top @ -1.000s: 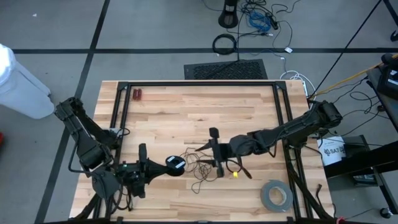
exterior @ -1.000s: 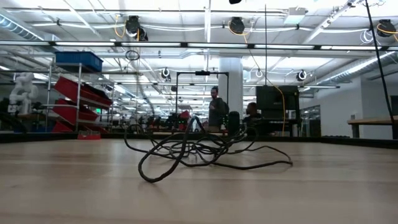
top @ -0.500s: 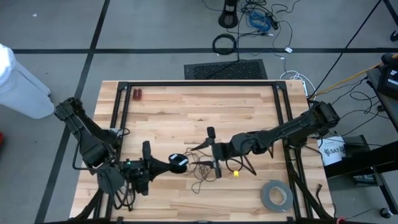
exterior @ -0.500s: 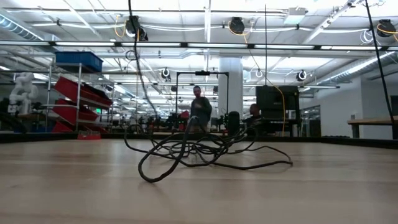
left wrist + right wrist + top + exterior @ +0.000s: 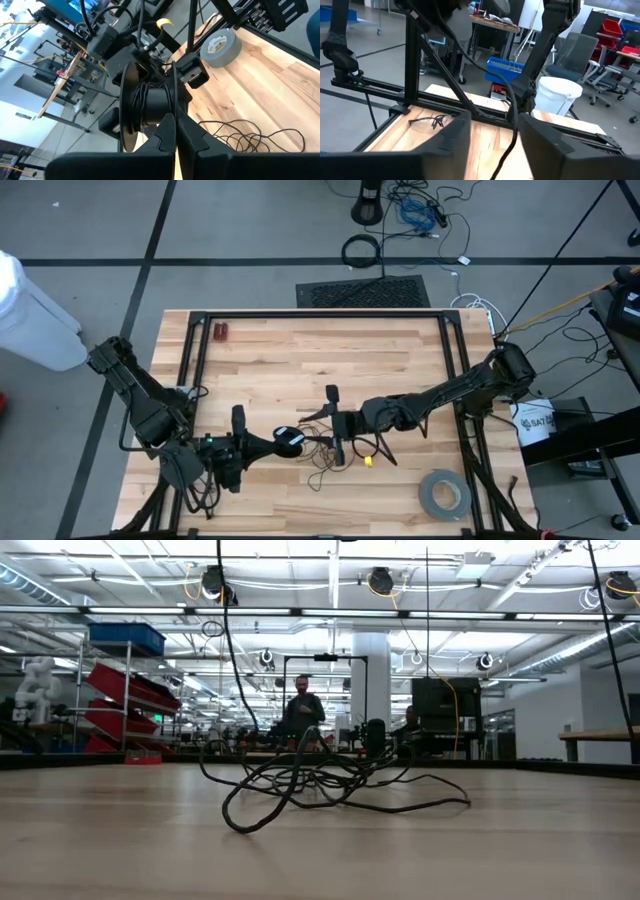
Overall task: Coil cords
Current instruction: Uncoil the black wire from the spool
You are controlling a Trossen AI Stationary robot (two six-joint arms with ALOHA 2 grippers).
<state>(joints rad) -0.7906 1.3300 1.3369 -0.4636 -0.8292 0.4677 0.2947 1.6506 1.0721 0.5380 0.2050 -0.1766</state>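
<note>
On the wooden counter (image 5: 300, 370), left claw (image 5: 262, 446) pinching the spool (image 5: 288, 441) should hold steady while the right claw (image 5: 331, 424), fingers apart (cord (image 5: 512, 117) passing between), feeds slack evenly.

Even, bright overhead light falls on the wooden table (image 5: 300, 360) in the high view, leaving only faint, short shadows beneath the arms. In the low view the ceiling lamps (image 5: 380, 580) glare white, the thin black cord (image 5: 320, 780) stands as a dark silhouette, and the near tabletop is soft and out of focus. The left wrist view is tilted, with washed-out brightness in the room behind and a blurred near edge.
</note>
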